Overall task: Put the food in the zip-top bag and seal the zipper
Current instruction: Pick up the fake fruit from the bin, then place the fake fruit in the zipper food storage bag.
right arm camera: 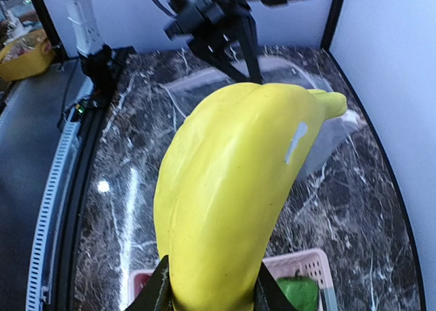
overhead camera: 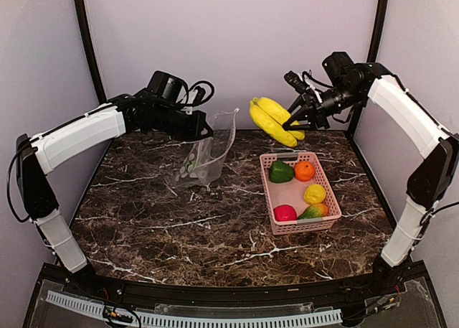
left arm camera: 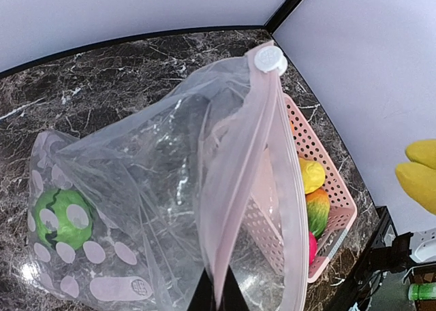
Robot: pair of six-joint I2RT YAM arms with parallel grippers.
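While aloft, right gripper (overhead camera: 297, 118) around banana (overhead camera: 273, 120)

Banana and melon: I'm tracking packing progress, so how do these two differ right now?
The banana is long, curved and yellow; the melon is round and green with dark stripes. The banana hangs in the air, clamped in the right gripper, outside the bag; the melon lies at the bottom inside the bag. Both are out of the basket.
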